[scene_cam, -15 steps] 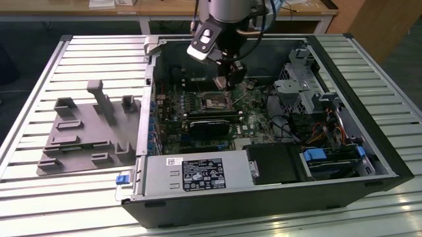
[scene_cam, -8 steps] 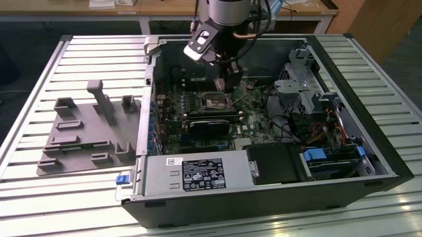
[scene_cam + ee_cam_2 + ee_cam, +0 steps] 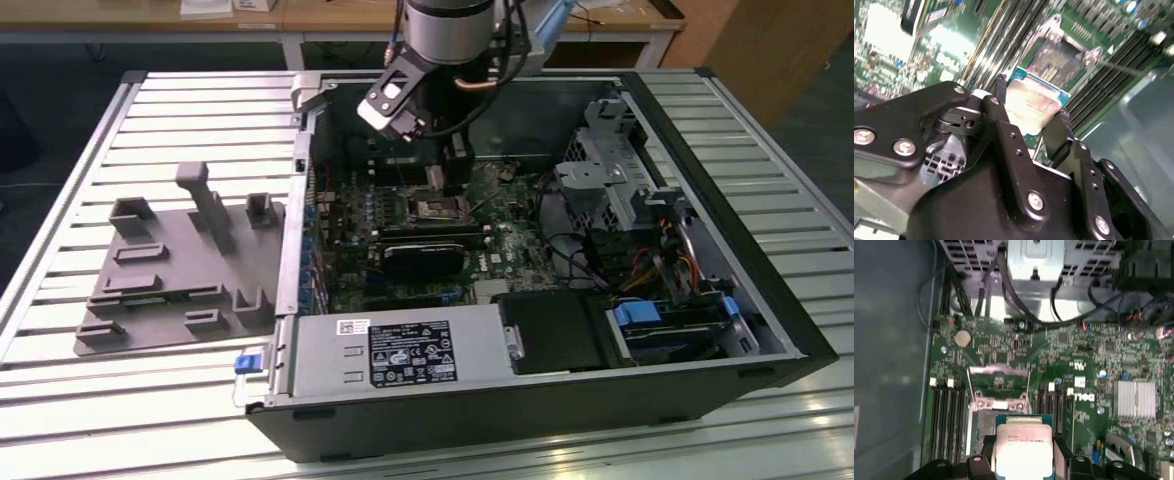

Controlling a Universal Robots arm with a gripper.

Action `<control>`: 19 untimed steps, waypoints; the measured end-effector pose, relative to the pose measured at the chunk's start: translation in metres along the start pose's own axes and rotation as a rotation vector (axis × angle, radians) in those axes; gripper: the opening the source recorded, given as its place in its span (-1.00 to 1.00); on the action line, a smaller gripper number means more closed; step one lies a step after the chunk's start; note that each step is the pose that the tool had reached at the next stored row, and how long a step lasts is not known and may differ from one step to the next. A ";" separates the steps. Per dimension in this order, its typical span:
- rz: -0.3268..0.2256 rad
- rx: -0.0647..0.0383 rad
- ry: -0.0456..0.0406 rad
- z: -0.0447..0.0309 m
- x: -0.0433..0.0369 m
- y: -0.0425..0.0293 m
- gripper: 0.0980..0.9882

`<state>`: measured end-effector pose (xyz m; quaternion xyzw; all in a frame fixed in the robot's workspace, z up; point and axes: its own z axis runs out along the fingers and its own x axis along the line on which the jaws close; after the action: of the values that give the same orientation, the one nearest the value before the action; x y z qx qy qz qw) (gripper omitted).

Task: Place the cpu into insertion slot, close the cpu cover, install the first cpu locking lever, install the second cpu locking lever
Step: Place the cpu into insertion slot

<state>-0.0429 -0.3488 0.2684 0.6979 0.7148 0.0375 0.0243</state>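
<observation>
1. The claw [image 3: 1032, 99] is closed on the cpu [image 3: 1036, 107], with one black finger [image 3: 1004, 127] on each of two opposite edges. The chip hangs above the insertion slot [image 3: 985, 422] and is not yet inside it. In the first wrist view it hides part of the slot.
2. The cpu cover [image 3: 999, 370] stands raised at the side of the slot away from the claw, so the slot is open from above.
3. To do this step well, I think the chip must be kept level and its four edges made parallel to the rim of the slot. I cannot tell if they are parallel already.
4. A tilted corner could press on the fine contacts in the slot's dark centre. For this reason the descent should be slow and light.
5. The chip is a flat square with a pale, smooth metal top and a thin blue-green edge under it.
6. The slot has a silvery metal rim. The cover is a thin silvery frame with a window in the middle.
7. The fingers are matte black, and their tips look ribbed.
8. On both sides of the slot, long narrow memory slots [image 3: 949, 415] lie parallel on the green circuit board [image 3: 1084, 345].
</observation>
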 end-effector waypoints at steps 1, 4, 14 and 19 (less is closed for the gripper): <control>0.000 -0.003 0.0000 0.0012 0.0001 -0.0042 -0.01; 0.000 -0.016 -0.0005 0.0038 0.0002 -0.0135 -0.01; -0.019 -0.055 0.0006 0.0163 0.0034 -0.0185 -0.01; -0.020 -0.056 -0.0028 0.0255 0.0081 -0.0192 -0.01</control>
<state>-0.0599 -0.3407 0.2414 0.6898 0.7204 0.0562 0.0452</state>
